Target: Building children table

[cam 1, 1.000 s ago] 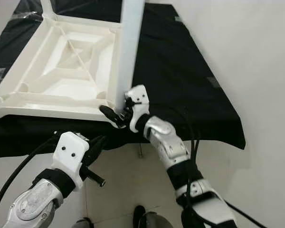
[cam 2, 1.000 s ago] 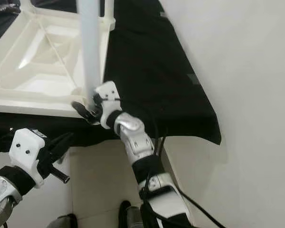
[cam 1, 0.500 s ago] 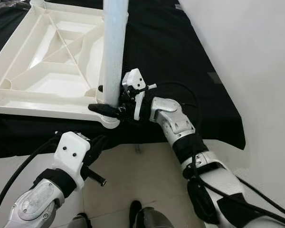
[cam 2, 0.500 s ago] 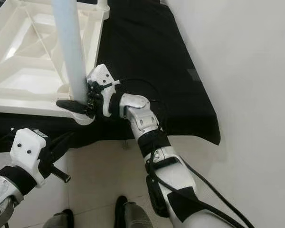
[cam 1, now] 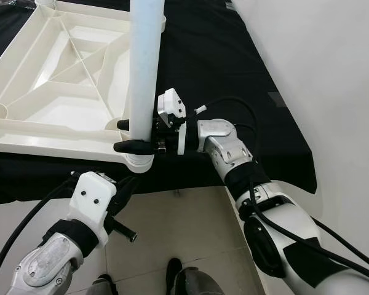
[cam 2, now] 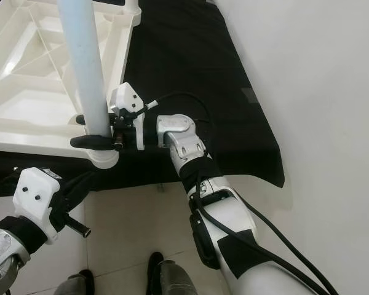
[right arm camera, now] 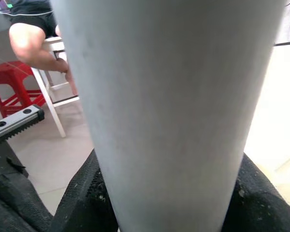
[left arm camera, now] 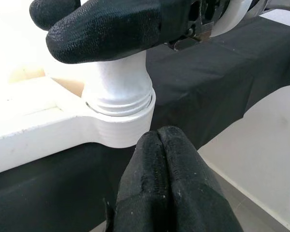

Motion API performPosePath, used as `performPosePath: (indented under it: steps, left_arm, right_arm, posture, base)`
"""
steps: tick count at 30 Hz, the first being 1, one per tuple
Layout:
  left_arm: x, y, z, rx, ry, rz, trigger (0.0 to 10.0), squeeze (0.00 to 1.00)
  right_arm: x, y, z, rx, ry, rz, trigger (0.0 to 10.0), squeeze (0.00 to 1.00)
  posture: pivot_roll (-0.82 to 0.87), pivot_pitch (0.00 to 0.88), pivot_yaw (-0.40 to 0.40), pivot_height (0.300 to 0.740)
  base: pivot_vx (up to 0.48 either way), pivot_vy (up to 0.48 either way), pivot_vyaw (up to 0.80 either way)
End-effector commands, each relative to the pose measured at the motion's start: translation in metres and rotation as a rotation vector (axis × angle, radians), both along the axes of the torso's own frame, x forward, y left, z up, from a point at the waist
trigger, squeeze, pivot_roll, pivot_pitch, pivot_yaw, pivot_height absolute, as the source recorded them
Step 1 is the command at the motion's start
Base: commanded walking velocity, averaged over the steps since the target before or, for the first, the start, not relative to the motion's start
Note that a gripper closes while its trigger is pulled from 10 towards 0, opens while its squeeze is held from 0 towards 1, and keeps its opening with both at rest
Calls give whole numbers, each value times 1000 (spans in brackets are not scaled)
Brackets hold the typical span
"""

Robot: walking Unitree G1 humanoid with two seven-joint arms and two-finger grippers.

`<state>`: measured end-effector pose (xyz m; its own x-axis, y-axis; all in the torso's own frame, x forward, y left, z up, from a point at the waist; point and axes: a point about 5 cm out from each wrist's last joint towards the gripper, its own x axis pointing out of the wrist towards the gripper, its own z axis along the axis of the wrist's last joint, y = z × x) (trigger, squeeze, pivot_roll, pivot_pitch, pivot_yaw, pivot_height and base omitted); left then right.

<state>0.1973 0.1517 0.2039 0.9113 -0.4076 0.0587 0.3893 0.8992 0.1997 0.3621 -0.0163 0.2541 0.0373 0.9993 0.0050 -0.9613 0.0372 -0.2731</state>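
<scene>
Below the near edge of the overturned white plastic tabletop [cam 1: 61, 80], the left gripper [cam 1: 124, 187] waits, jaws pressed together. At the tabletop's near corner socket [cam 1: 139, 163], the pale blue-white cylindrical table leg [cam 1: 144, 61] stands nearly upright, much as it did a second ago; the right gripper [cam 1: 128, 136], jaws clamped on it just above the socket, appears to be seating it.

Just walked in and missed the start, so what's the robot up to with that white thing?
It is putting a child's table together. The white tabletop lies upside down on a black-covered surface. The right gripper is clamped around the base of a pale table leg that stands upright in the near corner socket. The left gripper hangs shut just below that corner, holding nothing.
</scene>
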Motion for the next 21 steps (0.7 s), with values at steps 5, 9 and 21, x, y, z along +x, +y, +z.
performPosePath:
  steps: [5,9,21]
  left_arm:
    - [-5,0,-1,-7,12,-8,10000,0]
    - [-4,1,-1,-9,16,-11,10000,0]
    - [2,2,1,-5,-9,4,10000,0]
  right_arm:
    - [15,-17,-39,64,117,-669,0,0]
    - [-31,-7,-72,96,201,-842,0,0]
    - [-17,23,-58,114,136,-655,10000,169]
  posture:
    - [98,324,-207,740]
    - [81,331,-188,740]
    - [101,297,-196,740]
  base:
    - [0,0,0]
    - [0,0,0]
    - [0,0,0]
